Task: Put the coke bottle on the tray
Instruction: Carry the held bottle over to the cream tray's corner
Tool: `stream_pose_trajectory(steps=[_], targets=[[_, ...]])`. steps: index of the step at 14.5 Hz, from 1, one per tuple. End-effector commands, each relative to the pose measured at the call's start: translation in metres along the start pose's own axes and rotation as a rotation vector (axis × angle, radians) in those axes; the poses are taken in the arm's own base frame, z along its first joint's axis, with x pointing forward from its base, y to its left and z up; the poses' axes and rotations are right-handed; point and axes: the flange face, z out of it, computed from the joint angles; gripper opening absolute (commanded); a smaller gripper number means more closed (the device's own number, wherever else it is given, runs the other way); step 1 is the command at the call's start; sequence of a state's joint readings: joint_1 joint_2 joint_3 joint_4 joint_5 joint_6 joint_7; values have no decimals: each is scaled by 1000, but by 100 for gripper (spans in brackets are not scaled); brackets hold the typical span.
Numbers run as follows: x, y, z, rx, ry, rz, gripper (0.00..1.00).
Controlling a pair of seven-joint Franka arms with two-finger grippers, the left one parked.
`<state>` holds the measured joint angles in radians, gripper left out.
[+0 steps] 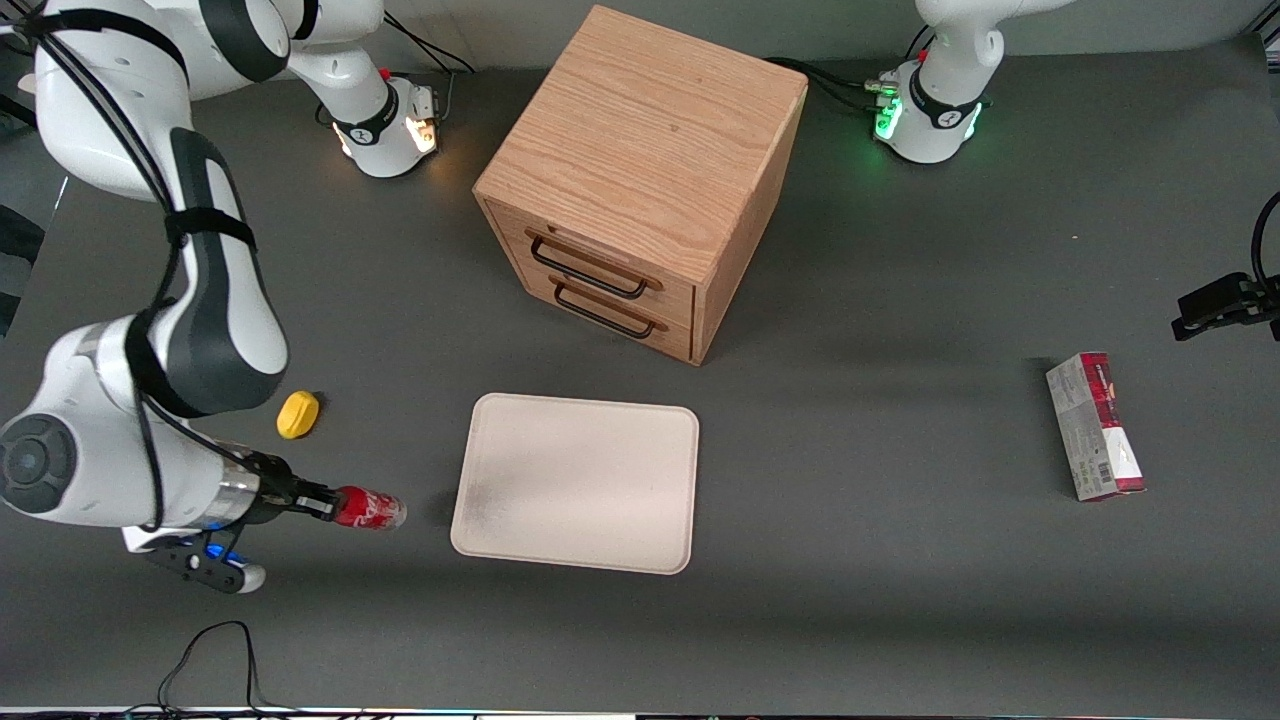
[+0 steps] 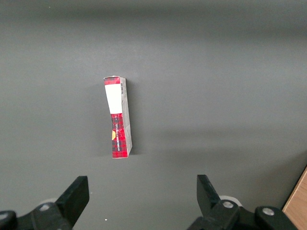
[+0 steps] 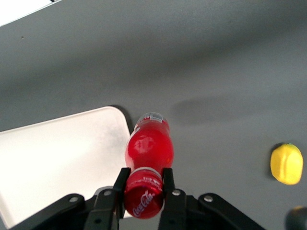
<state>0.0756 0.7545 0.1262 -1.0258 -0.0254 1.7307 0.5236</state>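
My right gripper (image 1: 322,503) is shut on the cap end of the coke bottle (image 1: 368,508), a small red bottle with a white script logo. The bottle points away from the wrist toward the tray (image 1: 578,480), a large flat cream tray with rounded corners. In the right wrist view the two black fingers (image 3: 167,184) clamp the red cap of the coke bottle (image 3: 148,148), and the bottle's base hangs over the grey table just beside the tray's (image 3: 53,153) rounded corner. The gripper (image 3: 144,184) and bottle are toward the working arm's end of the table from the tray.
A yellow lemon-shaped thing (image 1: 298,414) lies on the table farther from the front camera than the bottle. A wooden two-drawer cabinet (image 1: 640,180) stands farther back than the tray. A red-and-grey carton (image 1: 1094,426) lies toward the parked arm's end.
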Motion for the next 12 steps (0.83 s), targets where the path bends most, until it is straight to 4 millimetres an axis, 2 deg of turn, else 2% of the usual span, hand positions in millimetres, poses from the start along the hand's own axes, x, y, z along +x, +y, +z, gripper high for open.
stream_pose_trajectory(steps=[1, 6, 8, 9, 12], targets=[[-3, -29, 6, -32, 56, 16, 0], [-13, -63, 40, -32, 58, -25, 0], [-16, -70, 47, -27, 61, 9, 0], [-23, -82, 52, -29, 60, 3, 0], [-28, -90, 57, -32, 59, 17, 0]])
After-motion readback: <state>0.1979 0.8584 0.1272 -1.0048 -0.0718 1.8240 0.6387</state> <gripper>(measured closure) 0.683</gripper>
